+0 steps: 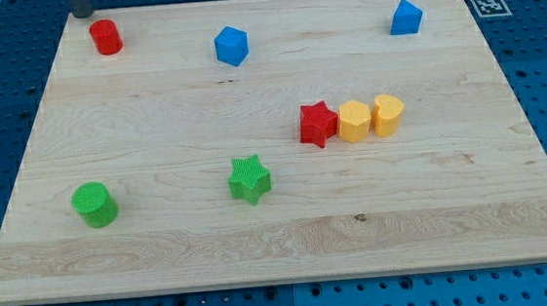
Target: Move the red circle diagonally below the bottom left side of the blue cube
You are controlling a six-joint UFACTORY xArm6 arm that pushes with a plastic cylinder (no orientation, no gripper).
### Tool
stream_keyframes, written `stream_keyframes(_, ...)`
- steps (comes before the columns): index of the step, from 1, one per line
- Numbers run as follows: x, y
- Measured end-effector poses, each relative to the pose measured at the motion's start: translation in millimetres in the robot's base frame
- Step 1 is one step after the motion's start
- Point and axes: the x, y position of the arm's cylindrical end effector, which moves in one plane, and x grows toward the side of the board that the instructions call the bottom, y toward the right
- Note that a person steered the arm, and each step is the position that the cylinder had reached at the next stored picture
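green circle nearest, red circle upright

My tip at the top left corner

Only the lowest bit of the straight dark rod shows, poking in from the view's top edge at the far left. My tip sits right by the back left corner of the tabletop. The rod stands about upright. The rest of the arm is out of the picture.
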Motion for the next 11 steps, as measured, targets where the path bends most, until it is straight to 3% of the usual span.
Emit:
stream_keyframes(5,62,30)
stream_keyframes(6,80,35)
stream_keyframes(8,124,103)
stream_keyframes(11,186,106)
